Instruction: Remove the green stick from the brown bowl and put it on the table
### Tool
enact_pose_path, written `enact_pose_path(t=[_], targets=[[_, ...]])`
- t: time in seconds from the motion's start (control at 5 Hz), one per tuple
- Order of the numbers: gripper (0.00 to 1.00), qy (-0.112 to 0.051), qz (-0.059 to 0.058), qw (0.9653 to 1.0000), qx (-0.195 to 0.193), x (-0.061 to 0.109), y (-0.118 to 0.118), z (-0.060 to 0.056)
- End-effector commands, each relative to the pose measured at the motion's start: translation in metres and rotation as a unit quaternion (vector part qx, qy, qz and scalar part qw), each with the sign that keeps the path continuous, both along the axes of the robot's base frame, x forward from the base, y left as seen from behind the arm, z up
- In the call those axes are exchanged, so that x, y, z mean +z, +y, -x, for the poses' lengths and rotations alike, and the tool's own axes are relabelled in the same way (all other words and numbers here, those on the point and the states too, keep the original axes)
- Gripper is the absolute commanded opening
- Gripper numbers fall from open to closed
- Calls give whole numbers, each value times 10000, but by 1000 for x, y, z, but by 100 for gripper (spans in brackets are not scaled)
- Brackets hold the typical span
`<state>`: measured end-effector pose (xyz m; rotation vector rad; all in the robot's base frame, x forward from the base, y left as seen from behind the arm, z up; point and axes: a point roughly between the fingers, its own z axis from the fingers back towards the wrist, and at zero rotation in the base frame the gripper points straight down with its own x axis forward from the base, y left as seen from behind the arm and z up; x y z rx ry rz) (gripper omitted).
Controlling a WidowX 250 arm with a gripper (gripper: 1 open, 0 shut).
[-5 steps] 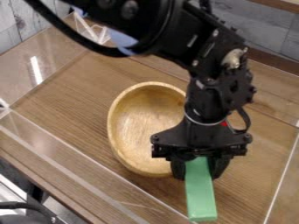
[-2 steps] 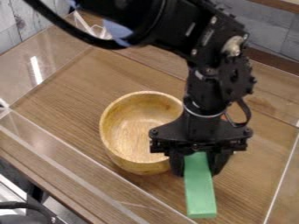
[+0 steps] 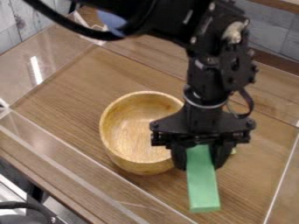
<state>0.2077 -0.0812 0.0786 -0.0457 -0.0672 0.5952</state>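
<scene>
The green stick (image 3: 202,183) is a flat light-green block hanging lengthwise, its upper end pinched in my gripper (image 3: 198,152), which is shut on it. Its lower end points toward the near acrylic wall, just above the table (image 3: 82,83). The stick is outside the brown bowl (image 3: 138,131), a round light-brown wooden bowl that sits upright directly left of the gripper with nothing visible inside. The black arm (image 3: 216,61) rises above the gripper and hides the bowl's right rim.
Low clear acrylic walls (image 3: 70,166) border the wood-grain table on the near and left sides. A blue patch (image 3: 103,31) shows on the arm at the top.
The bowl has settled from a tilt to sitting flat and shifted slightly left. The gripper with the stick has stayed near the bowl's right side, the stick now hanging a little higher.
</scene>
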Motion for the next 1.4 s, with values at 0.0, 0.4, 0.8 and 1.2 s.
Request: enact_pose_path(t=[0.0, 0.4, 0.8, 1.2], targets=[[0, -297, 180, 9994, 92, 23, -2, -13], [0, -296, 273, 9991, 160, 34, -2, -16], [0, -287, 361, 9987, 223, 43, -2, -18], [0, -232, 404, 9984, 319, 44, -7, -19]])
